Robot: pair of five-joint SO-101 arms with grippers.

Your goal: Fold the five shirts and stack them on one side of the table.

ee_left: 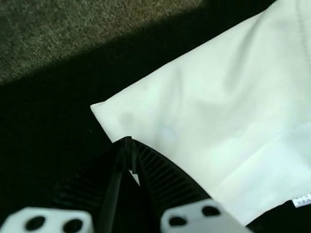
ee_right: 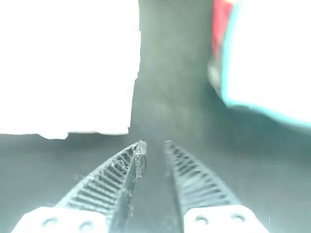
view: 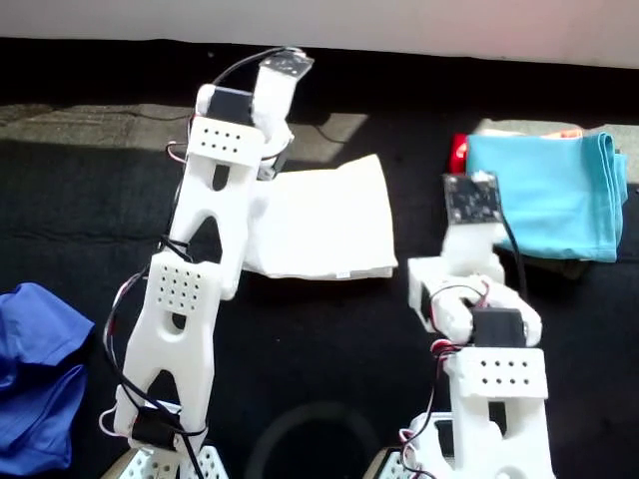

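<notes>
White shirt [view: 324, 220] is lying folded mid-table, its slightly longer side running left to right. Left gripper [ee_left: 129, 143] is sitting at the shirt's far-left corner with its jaws pressed together; whether it's pinching cloth, can't tell. Right gripper [ee_right: 154, 145] is hovering barely parted, holding nothing, over the black table [view: 329, 349] between that shirt and the folded teal shirt [view: 544, 195].

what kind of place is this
Probably a robot test bench for folding laundry: a left arm and right arm at a black-covered table, with a folded white shirt, a folded teal shirt and a crumpled blue shirt.
</notes>
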